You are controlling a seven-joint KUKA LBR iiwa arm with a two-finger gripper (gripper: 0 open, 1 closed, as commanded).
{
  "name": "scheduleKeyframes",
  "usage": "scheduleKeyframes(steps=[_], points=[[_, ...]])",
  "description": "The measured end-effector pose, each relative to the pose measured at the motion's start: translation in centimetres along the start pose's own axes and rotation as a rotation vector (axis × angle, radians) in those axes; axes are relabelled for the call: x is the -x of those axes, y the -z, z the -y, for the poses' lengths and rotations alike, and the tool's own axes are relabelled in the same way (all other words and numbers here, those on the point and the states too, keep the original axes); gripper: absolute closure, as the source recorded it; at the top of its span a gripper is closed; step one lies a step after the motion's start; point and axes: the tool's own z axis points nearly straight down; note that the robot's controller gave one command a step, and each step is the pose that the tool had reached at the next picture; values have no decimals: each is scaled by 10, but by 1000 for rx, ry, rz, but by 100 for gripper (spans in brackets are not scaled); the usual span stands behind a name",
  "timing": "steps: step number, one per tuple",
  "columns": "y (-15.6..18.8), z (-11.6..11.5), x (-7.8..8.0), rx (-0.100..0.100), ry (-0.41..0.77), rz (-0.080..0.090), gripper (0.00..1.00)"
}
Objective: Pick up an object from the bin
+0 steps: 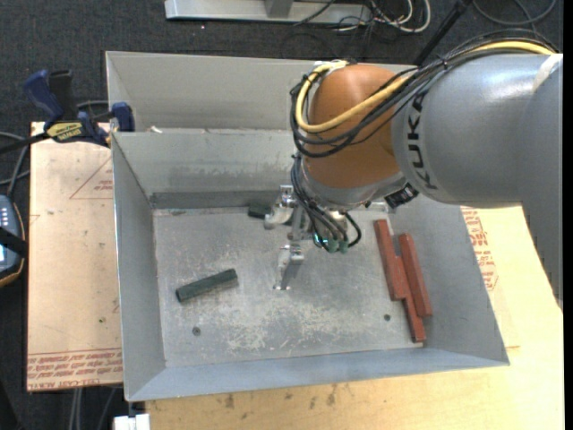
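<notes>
Jaw spread unreadable on gripper (285, 271), mid-bin. Dark green bar (207, 286) leftward: likely stiff, light; grasp across narrow middle.

Open floor (331, 316) lies between dark block (207, 286) and red sticks (405, 278).

A robot lab: grey metal bin (134, 258), carpet (54, 25), loose cables (407, 7).

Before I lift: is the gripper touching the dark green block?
No, the dark green block lies at the view's lower left, well apart from the gripper.
</notes>
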Motion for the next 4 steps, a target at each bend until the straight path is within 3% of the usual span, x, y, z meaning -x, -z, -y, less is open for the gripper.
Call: scheduleKeyframes(steps=[1, 2, 3, 4], points=[[5, 0, 2, 1, -2, 8, 0], [-27, -15, 24, 0, 89, 16, 0], [-98, -67, 3, 5, 247, 27, 100], [-98, -67, 3, 5, 246, 27, 100]])
